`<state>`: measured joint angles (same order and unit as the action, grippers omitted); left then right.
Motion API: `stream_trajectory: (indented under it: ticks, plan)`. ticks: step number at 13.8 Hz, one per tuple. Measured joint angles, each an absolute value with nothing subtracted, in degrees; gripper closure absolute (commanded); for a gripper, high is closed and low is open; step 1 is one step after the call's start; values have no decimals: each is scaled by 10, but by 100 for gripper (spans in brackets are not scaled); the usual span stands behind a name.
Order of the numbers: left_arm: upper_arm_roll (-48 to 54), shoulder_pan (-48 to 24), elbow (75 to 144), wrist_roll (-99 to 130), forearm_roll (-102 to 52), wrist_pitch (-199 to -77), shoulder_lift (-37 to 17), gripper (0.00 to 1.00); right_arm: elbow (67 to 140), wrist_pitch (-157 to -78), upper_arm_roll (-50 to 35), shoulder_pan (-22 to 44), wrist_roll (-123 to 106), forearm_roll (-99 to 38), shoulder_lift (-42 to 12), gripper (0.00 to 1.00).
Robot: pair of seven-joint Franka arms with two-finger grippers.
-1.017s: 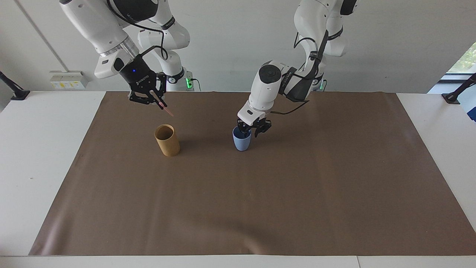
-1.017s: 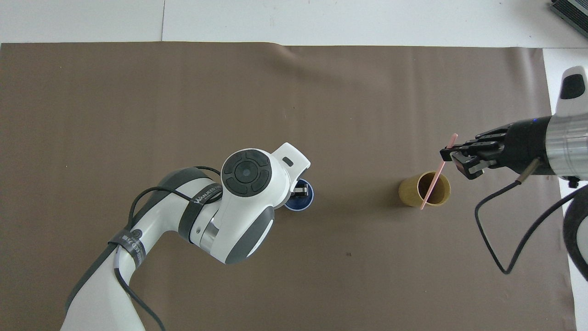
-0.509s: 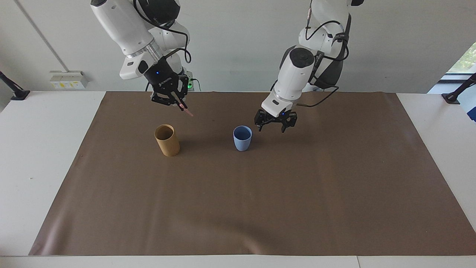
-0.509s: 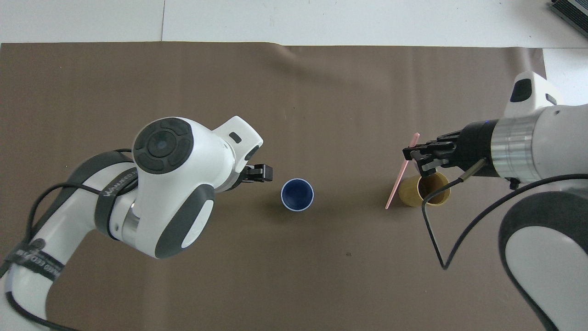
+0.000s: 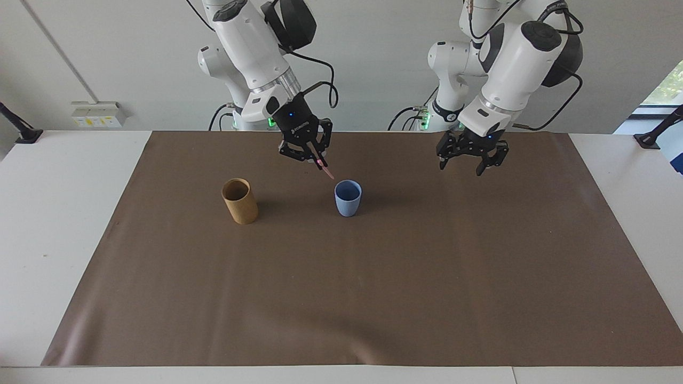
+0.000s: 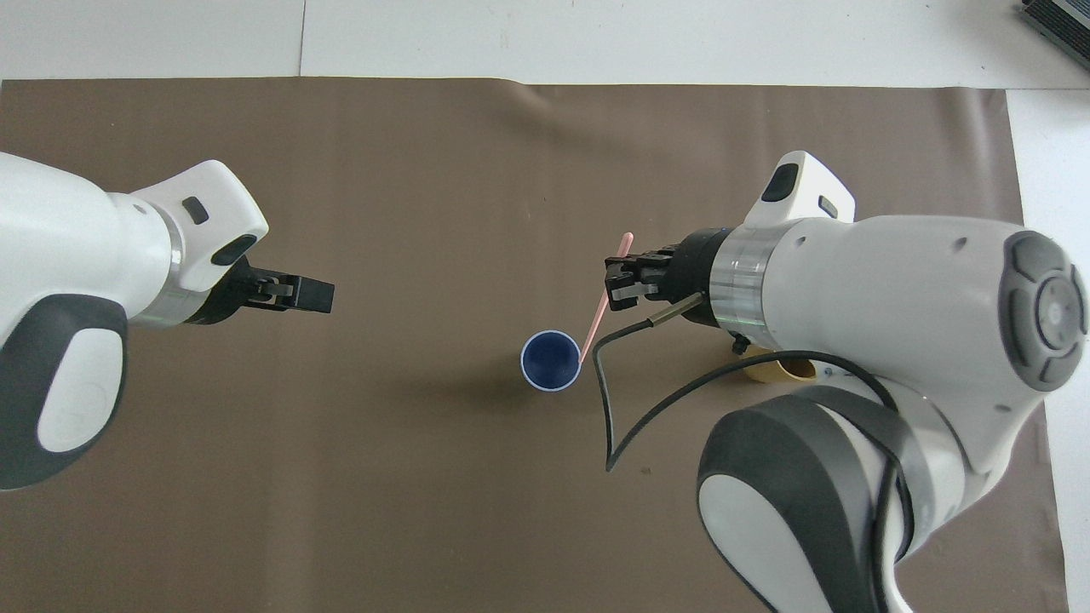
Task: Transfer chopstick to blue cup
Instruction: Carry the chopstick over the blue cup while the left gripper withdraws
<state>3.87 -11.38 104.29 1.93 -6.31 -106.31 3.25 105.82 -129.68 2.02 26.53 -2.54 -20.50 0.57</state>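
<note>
Two arms: both raised over the brown mat point(image 5: 373, 298) on the table point(image 5: 64, 224), one carrying, one empty.
Step in hand: carrying the chopstick point(image 5: 323, 166) across to the blue cup point(image 5: 348, 198); not yet dropped in.
Right hand point(image 5: 309, 154): pinched shut on the chopstick's upper part, up in the air just beside the blue cup, toward the right arm's end.
Chopstick: held aslant, its lower tip just above the blue cup's rim on that same side, still outside the mouth as far as I can judge.
Left hand point(image 5: 468, 160): fingers spread wide, holding nothing, in the air well apart from the blue cup toward the left arm's end; it is still drawing away.
Tan holder point(image 5: 240, 201): upright, beside the blue cup toward the right arm's end.
Next move, as I judge it: bring the tip over the mouth, stand the stick steeper, lower, then let go.
Change since a second ago: left hand was at the blue cup's rim and has let go and drawn away; right hand has travelled from above the tan holder to the blue cup.
</note>
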Motion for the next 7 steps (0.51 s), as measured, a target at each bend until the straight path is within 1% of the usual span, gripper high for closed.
stream_trajectory:
  ticks: [3,5,7]
  plan:
    - [38,-86,971,-14,-19,-1013,32,0,1056,-1347,20,288,-16,-202,-22,100]
    - [38,-77,915,-14,-10,-959,29,0,1056,-1351,21,291,-16,-189,-38,100]
    - [38,-67,873,-16,-10,-909,23,0,1059,-1351,21,292,-16,-184,-47,100]
